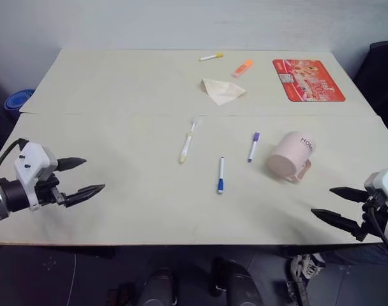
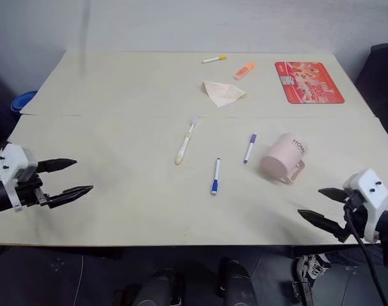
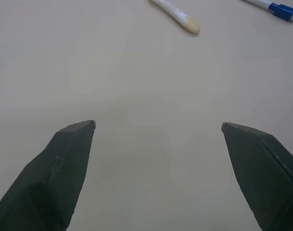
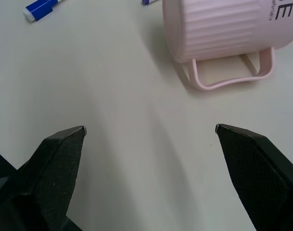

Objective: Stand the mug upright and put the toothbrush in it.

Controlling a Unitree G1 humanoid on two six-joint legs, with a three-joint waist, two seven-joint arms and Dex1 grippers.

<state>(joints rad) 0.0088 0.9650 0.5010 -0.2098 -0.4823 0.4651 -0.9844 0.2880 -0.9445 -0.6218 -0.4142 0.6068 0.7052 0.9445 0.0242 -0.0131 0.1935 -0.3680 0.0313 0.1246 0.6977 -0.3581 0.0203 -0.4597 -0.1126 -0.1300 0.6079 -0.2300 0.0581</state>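
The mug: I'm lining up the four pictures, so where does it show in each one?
Left eye view: the mug lies on its side, right of centre on the table.
Right eye view: same spot, right of centre.
Left wrist view: no mug here.
Right wrist view: at the upper right, handle toward the camera.
Shared landmark: the blue-capped marker, also at and.

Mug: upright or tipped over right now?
Tipped. The mug lies on its side on the table, handle resting against the tabletop and lettering facing up. Its opening faces away from the camera, so what is inside cannot be told.
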